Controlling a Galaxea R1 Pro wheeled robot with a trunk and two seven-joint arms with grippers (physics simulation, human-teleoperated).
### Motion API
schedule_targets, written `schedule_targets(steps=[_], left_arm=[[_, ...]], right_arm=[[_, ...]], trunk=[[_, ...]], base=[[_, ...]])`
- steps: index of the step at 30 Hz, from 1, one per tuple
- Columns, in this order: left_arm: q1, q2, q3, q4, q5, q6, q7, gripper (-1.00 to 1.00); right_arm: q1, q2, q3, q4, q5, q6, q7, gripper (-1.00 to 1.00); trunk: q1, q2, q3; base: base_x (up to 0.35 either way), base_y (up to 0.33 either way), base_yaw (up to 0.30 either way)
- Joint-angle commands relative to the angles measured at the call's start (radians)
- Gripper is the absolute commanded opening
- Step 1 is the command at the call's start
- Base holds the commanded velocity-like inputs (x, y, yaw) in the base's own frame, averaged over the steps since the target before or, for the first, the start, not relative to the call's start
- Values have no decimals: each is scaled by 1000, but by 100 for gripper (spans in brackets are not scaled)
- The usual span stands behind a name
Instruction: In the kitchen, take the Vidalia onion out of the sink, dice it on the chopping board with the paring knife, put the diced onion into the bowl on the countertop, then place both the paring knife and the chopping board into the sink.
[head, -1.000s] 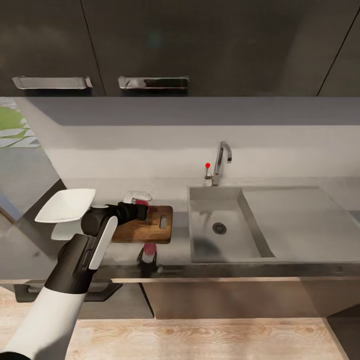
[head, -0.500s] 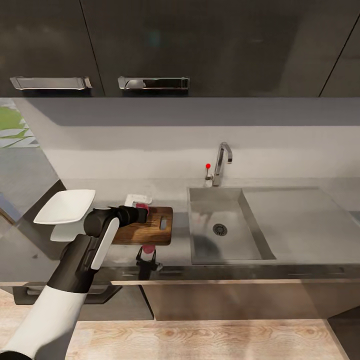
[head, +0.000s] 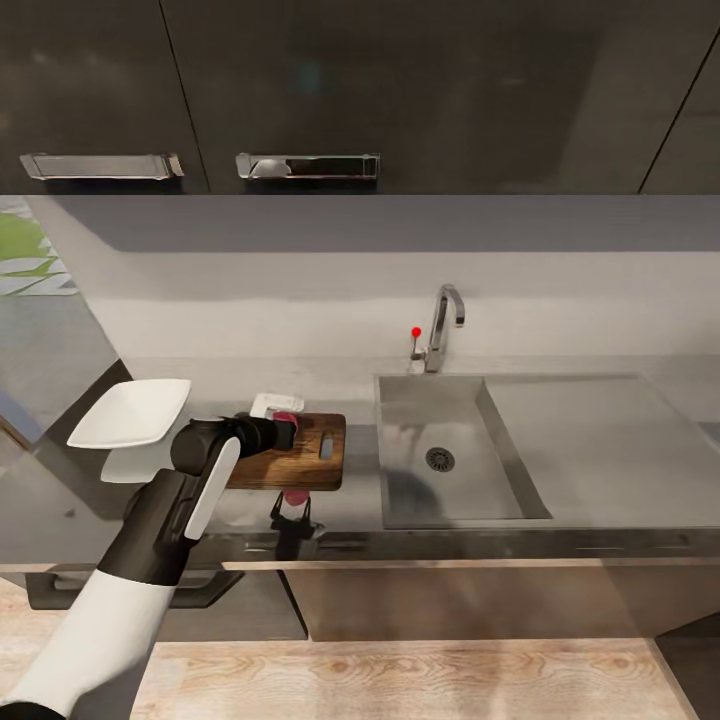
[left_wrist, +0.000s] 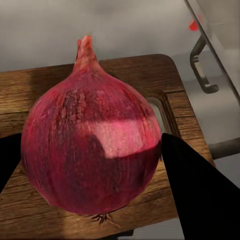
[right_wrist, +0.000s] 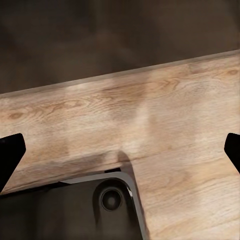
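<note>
The Vidalia onion (left_wrist: 92, 145), a deep pinkish-red bulb, sits between the two dark fingers of my left gripper (left_wrist: 90, 155), which is shut on it. It is held low over the brown chopping board (left_wrist: 45, 85); contact with the board cannot be told. In the head view the left gripper (head: 284, 426) and onion (head: 285, 412) are over the board's (head: 310, 462) left part. The white bowl (head: 130, 412) stands left of the board on the grey countertop (head: 355, 500). The sink (head: 405, 425) lies to the right. A small red and dark shape (head: 294, 505) before the board may be the paring knife or a reflection.
A chrome tap (head: 445, 320) with a red knob (head: 415, 331) stands behind the basin, the drainboard (head: 600, 440) to its right. The small white shape at the board's back edge is part of my left gripper. Dark cabinets hang above. My right gripper (right_wrist: 120, 150) is open over pale wood floor.
My left arm has sunk a little toward the board with the onion still in its grip. Nothing else has moved.
</note>
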Motion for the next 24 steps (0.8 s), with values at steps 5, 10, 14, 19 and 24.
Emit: schedule_targets(steps=[5, 10, 14, 19, 24], left_arm=[[-1, 0, -1, 10, 2, 2, 0, -100], [-1, 0, -1, 13, 2, 2, 0, -100], [-1, 0, -1, 14, 2, 2, 0, -100], [-1, 0, -1, 17, 2, 2, 0, -100], [-1, 0, -1, 28, 2, 1, 0, -100]], right_arm=[[0, 1, -2, -2, -1, -1, 0, 100], [0, 0, -2, -2, -1, -1, 0, 100], [0, 1, -2, -2, -1, -1, 0, 100], [0, 0, -2, -2, -1, -1, 0, 100], [0, 0, -2, -2, -1, -1, 0, 100]], trunk=[[1, -2, -2], [1, -2, -2], [1, -2, -2], [1, -2, -2], [1, -2, -2]], base=[[0, 0, 0], [0, 0, 0], [0, 0, 0], [0, 0, 0], [0, 0, 0]])
